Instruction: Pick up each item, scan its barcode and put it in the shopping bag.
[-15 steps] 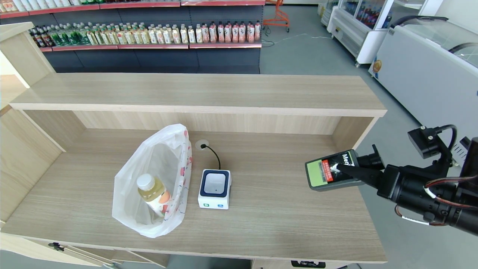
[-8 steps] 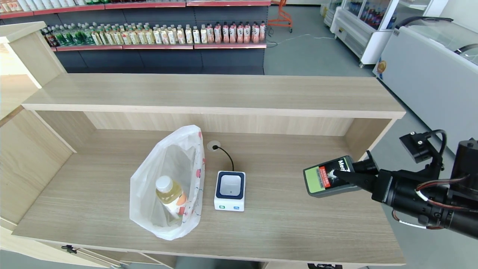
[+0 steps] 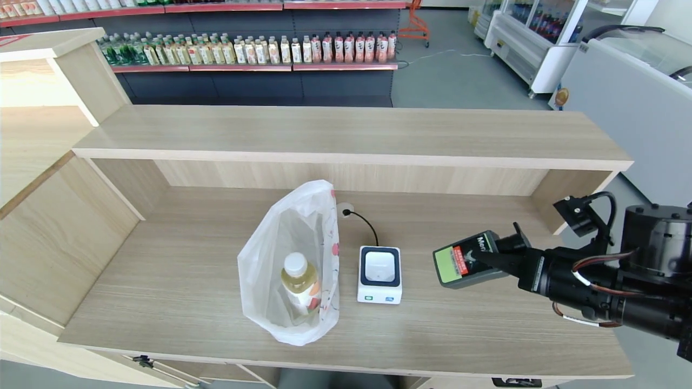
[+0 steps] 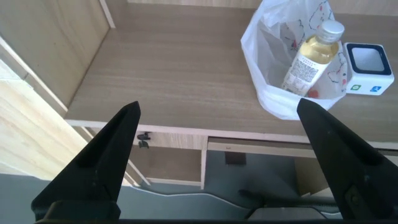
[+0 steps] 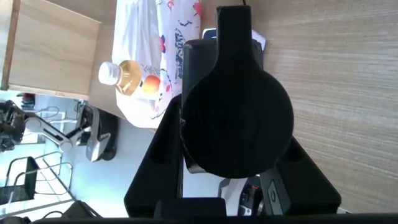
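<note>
Nothing reads whole. The box, right of centre in the head view, bears partly hidden white lettering and a red strip of tiny print. The label on the bottle and two badges on the scanner are illegible.

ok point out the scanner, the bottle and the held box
scanner (image 3: 379, 268), head view, on its glass window
bottle (image 3: 298, 281), head view, on its amber body
box (image 3: 460, 260), head view, on its red label
</note>
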